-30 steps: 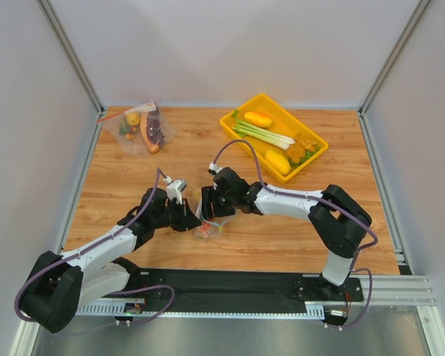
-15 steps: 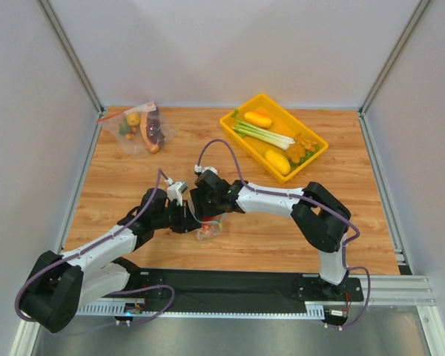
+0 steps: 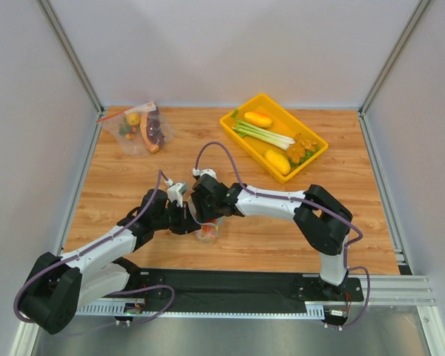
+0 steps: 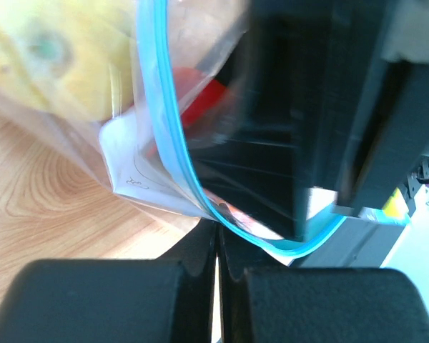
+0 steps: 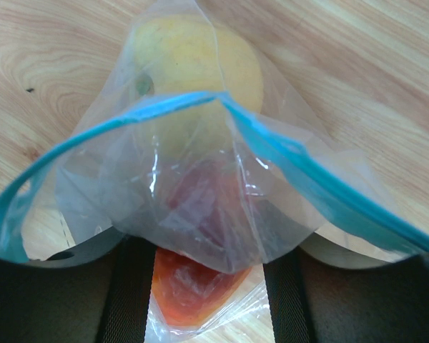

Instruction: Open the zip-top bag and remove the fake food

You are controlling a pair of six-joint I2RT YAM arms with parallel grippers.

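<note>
The zip-top bag (image 3: 208, 231) lies on the wooden table near the front, between both grippers. My left gripper (image 4: 218, 239) is shut on the bag's edge just below the light-blue zip strip (image 4: 163, 107). The bag's mouth (image 5: 286, 153) gapes open in the right wrist view. Of the fake food, a round yellow piece (image 5: 193, 64) and a red-orange piece (image 5: 193, 296) show through the plastic. My right gripper (image 5: 209, 275) straddles the red-orange piece, jaws apart, with a small gap on its right side. Crinkled film hides its fingertips.
A yellow tray (image 3: 311, 159) at the back right holds a leek and other toy produce. A second clear bag (image 3: 139, 130) with a red-orange strip lies at the back left. Grey walls enclose the table.
My right gripper has turned a little, up against the left gripper and over the bag, and its jaws have narrowed a little. The left gripper has stayed put, still pinching the bag.
</note>
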